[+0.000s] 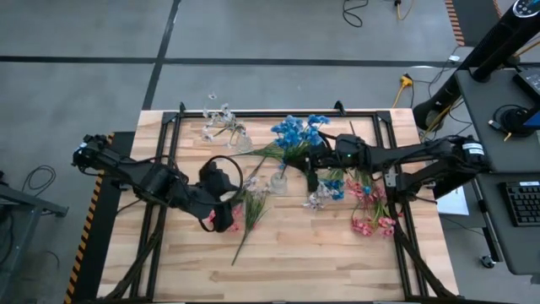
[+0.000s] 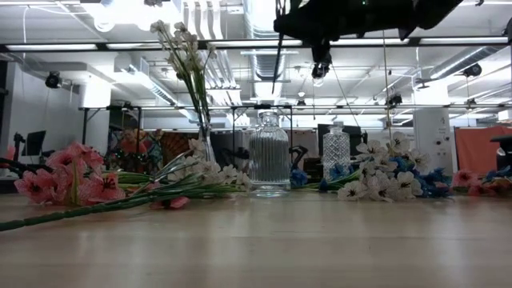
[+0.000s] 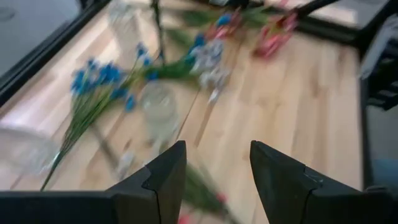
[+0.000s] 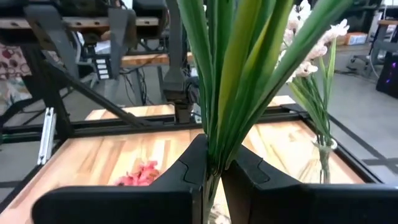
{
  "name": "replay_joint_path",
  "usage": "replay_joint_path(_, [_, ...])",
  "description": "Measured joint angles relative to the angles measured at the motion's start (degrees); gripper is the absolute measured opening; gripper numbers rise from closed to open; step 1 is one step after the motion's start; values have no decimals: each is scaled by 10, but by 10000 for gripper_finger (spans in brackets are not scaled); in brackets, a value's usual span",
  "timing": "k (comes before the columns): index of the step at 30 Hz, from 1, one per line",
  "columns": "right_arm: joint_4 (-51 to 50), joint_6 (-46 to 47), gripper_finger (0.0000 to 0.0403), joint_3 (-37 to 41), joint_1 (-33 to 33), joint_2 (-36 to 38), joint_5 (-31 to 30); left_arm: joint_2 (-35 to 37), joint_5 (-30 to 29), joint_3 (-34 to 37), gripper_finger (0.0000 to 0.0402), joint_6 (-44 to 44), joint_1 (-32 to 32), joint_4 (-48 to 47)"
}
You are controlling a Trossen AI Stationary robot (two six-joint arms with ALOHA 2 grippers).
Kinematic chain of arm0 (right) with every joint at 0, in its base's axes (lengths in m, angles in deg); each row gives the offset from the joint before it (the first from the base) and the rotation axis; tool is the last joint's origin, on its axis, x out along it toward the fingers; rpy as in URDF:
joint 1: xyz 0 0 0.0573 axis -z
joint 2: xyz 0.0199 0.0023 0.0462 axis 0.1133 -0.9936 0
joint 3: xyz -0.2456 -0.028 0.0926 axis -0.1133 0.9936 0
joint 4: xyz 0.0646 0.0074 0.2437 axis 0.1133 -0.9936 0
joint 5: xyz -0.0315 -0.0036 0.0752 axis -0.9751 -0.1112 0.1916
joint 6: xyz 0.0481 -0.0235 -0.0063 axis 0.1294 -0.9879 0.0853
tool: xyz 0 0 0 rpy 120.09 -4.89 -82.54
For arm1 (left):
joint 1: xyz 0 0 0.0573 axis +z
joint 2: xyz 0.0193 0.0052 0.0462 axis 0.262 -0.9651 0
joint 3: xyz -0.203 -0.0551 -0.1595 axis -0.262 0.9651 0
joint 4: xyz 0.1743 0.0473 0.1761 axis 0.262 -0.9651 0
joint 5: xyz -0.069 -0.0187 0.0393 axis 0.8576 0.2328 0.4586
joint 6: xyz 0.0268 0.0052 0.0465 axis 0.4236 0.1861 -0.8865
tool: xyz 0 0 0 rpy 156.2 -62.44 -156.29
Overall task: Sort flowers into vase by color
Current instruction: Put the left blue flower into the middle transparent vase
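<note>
the right gripper is closed on the thin green stems of the blue artificial flower spray; light and bendy, best held low. the left gripper is half open, empty.

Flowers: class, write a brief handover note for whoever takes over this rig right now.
Left gripper: open, above a loose spray lying left of mid-table.
Right gripper: shut on the stems of the blue spray, held above mid-table.
Done: the white spray stands in a vase.
Left: the ribbed vase is empty; the pink sprays and a blue-white bunch lie on the table, unsorted.
</note>
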Motion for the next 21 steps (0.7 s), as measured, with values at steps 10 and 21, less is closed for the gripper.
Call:
replay_joint_path(10, [20, -14, 27, 0, 0, -34, -10, -4, 1, 2, 162, 64, -3, -33])
replay_joint_path(21, [20, -39, 27, 0, 2, -51, -39, -4, -5, 5, 162, 70, -3, -33])
